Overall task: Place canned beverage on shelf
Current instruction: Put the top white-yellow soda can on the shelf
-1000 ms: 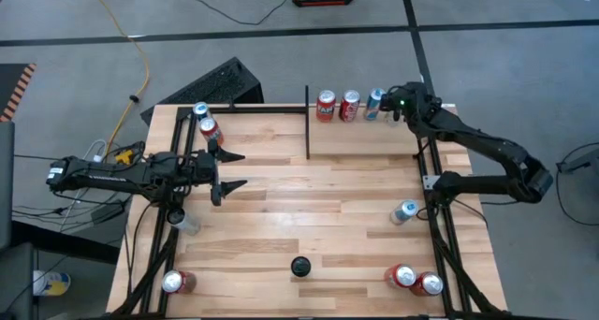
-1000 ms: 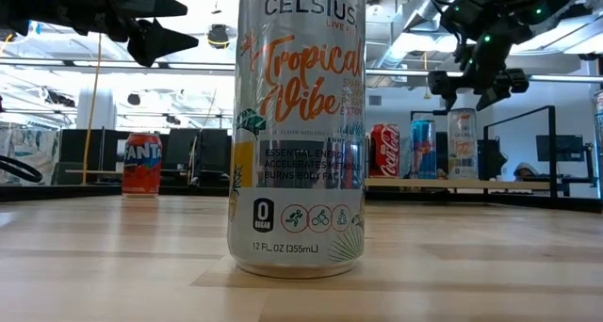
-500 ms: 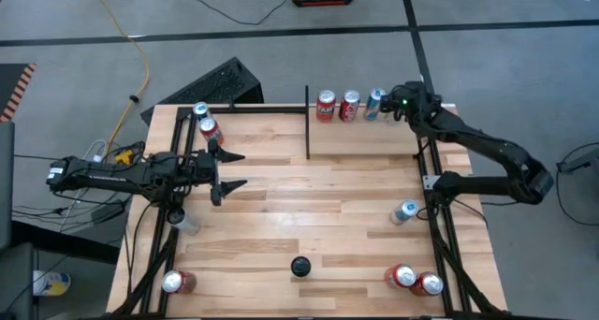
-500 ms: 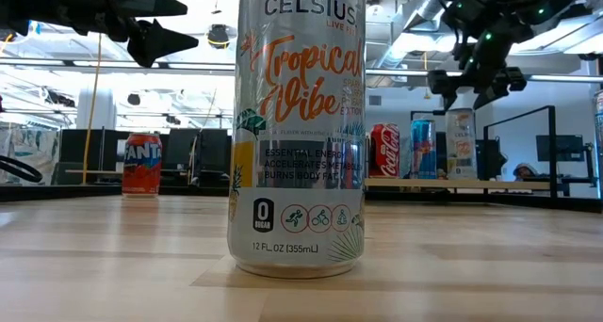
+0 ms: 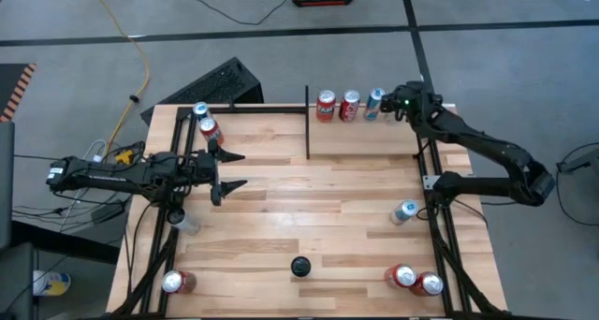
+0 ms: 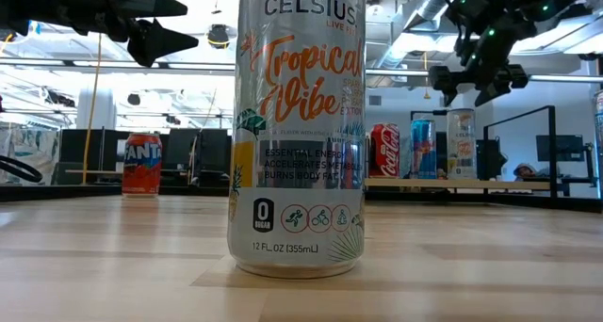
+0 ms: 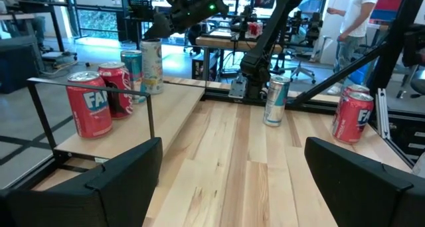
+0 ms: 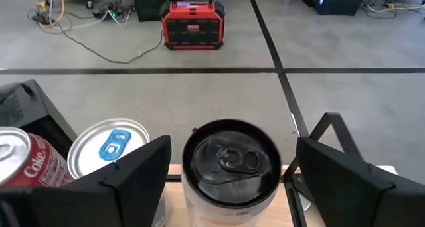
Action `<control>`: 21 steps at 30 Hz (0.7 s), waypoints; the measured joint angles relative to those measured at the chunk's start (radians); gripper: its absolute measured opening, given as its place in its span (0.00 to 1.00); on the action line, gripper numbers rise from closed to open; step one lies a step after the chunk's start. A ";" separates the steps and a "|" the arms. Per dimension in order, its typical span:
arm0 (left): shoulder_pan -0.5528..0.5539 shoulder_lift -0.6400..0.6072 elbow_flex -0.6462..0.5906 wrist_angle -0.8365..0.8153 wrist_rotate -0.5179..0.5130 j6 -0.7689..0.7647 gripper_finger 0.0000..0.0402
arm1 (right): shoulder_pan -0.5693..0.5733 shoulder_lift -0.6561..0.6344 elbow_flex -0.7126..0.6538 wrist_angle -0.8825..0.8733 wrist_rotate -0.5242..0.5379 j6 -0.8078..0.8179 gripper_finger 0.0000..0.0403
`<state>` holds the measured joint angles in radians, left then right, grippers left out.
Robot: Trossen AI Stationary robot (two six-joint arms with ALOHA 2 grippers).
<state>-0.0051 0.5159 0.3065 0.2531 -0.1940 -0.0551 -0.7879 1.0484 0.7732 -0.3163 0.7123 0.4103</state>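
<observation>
Wood shelf [image 5: 374, 123], far right corner: right gripper [image 8: 229, 170] above upright can [image 8: 230, 162].
Fingers spread, clear of can; left gripper [image 5: 229, 170] open, idle.

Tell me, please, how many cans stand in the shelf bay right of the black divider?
4, in a row along the shelf bay's far edge: Fanta can, Coke can, blue-topped can, and a pale can beneath the right gripper, mostly hidden from above.

Right end effector [image 5: 395, 103] hovers over the shelf [image 5: 365, 138] beside three cans [image 5: 349, 106].
</observation>
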 joint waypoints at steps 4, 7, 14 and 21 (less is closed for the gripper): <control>0.000 0.000 0.000 0.000 0.000 -0.010 0.88 | -0.001 0.026 0.001 0.000 0.000 0.009 0.87; 0.000 0.000 0.000 0.000 0.000 -0.011 0.88 | -0.009 0.039 0.001 -0.005 -0.002 0.030 0.87; 0.000 0.000 0.000 0.000 0.000 -0.014 0.88 | -0.028 0.067 0.002 -0.040 -0.005 0.037 0.85; 0.000 0.000 0.000 0.001 -0.002 -0.013 0.88 | -0.028 0.070 0.003 -0.042 -0.009 0.029 0.78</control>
<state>-0.0051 0.5162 0.3065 0.2543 -0.1959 -0.0685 -0.8162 1.1183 0.7757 -0.3588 0.7036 0.4396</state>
